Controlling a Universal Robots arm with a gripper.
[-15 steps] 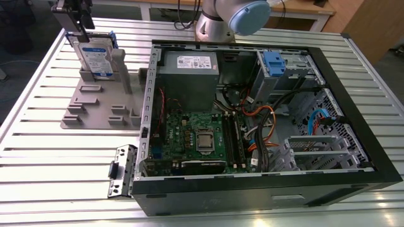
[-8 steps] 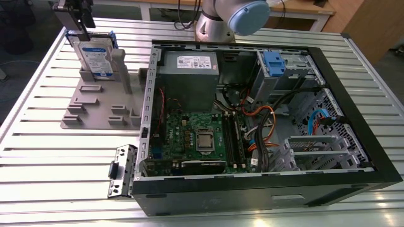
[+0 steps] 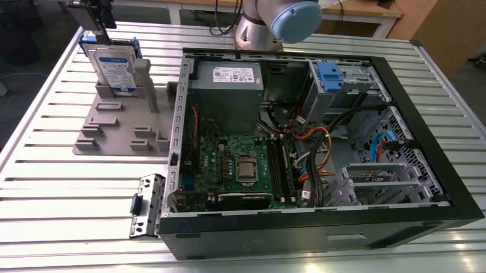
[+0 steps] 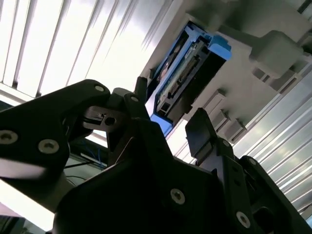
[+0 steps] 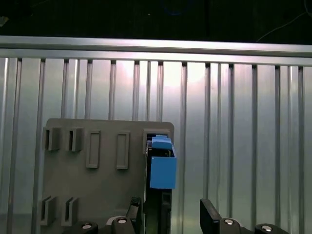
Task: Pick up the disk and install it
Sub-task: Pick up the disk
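Standing upright in the grey holder (image 3: pixel 114 122) on the bench (image 3: pixel 61 187), the disk (image 3: pixel 115 65) sits just beneath the gripper (image 5: pixel 170 214), whose jaws are apart. The disk looks nearer one jaw, so closing off-centre could tilt it or jam it in its slot.

A work table of silver ribbed aluminium slats (image 3: pixel 68 187) carries the whole scene. White light glares off its grooves along the near edge. In the first wrist view the table ends in a plain metal rail (image 5: pixel 156 46), with dark floor beyond. Behind the table in the exterior view stands a light wooden desk on white legs (image 3: pixel 365 12). A brown wooden cabinet panel (image 3: pixel 448 28) rises at the exterior view's right. A dark grey floor (image 3: pixel 23 85) lies at the exterior view's left.
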